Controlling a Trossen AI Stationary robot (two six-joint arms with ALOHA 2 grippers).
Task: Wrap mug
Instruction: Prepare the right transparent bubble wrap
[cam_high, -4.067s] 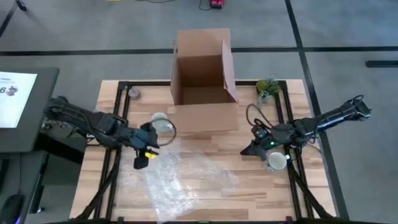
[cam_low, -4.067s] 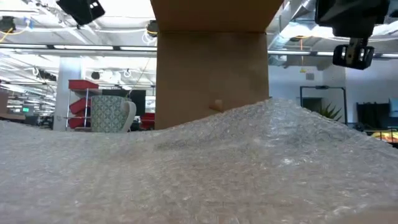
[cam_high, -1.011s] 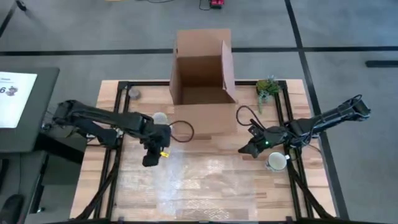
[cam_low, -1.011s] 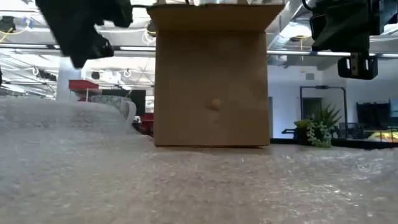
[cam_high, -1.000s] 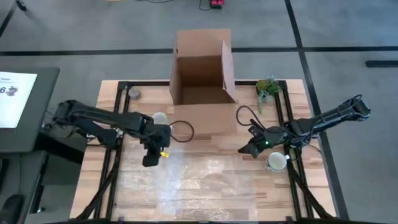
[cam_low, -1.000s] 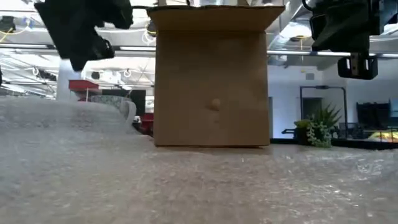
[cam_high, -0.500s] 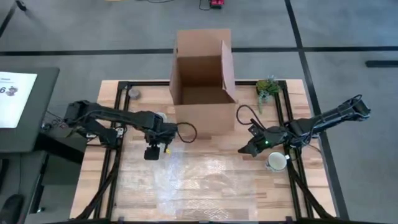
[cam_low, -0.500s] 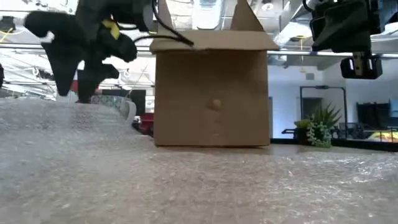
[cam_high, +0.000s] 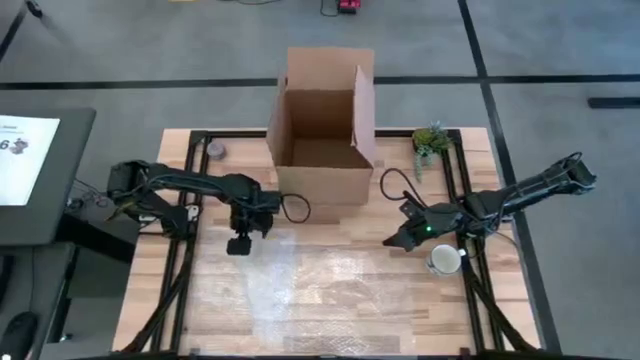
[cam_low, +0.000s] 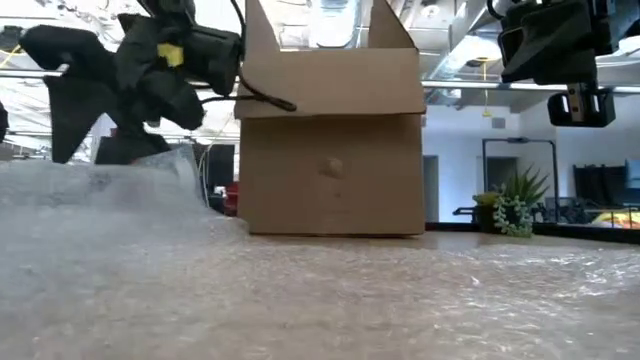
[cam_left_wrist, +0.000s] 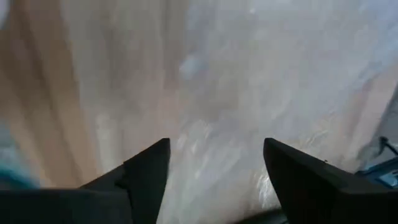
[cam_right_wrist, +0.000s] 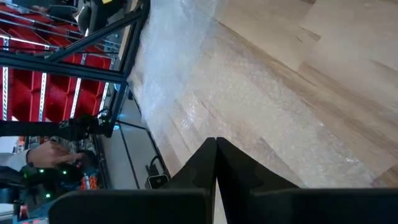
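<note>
A sheet of clear bubble wrap (cam_high: 330, 290) lies spread flat over the near half of the table. My left gripper (cam_high: 238, 245) hangs open over its far left corner, close to the cardboard box (cam_high: 320, 185); in the left wrist view only wrap (cam_left_wrist: 249, 74) and wood show between the fingers. My right gripper (cam_high: 393, 243) is shut and hovers above the wrap's right edge. A white mug (cam_high: 444, 260) stands on its base beside the right arm. No other mug shows; my left arm covers the spot in front of the box's left corner.
The open box (cam_low: 330, 150) stands at the far middle, just behind my left arm. A small potted plant (cam_high: 430, 142) is at the far right and a tape roll (cam_high: 215, 150) at the far left. Black frame rails run along both table sides.
My left gripper has moved toward the far edge, closer to the box, and come lower over the wrap's far left corner. The box has shifted a little toward the far left and turned slightly. The patterned mug seen by the box has gone out of sight behind the left arm.
</note>
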